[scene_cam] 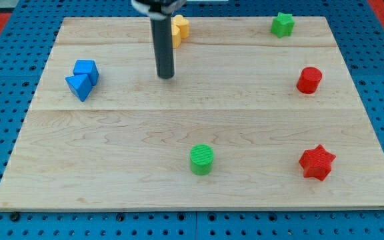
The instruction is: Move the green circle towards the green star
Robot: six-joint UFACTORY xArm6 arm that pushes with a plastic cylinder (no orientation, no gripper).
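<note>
Eight blocks on the wooden board [112, 133], and my tip [166, 76] is parked up in the view's upper middle, touching none of them. There is no claw here to open or close, just a bare dark rod, holding nothing. The green circle [202, 159] sits low on the board, well below my tip and a little to the view's right, well apart from it. The green star [283, 25] waits far off at the view's top right. Two yellow blocks peek out just behind the rod. Blue cube [86, 69] and blue triangle [79, 87] huddle at the view's left, touching. Red cylinder [309, 80] and red star [317, 163] hold the right side.
</note>
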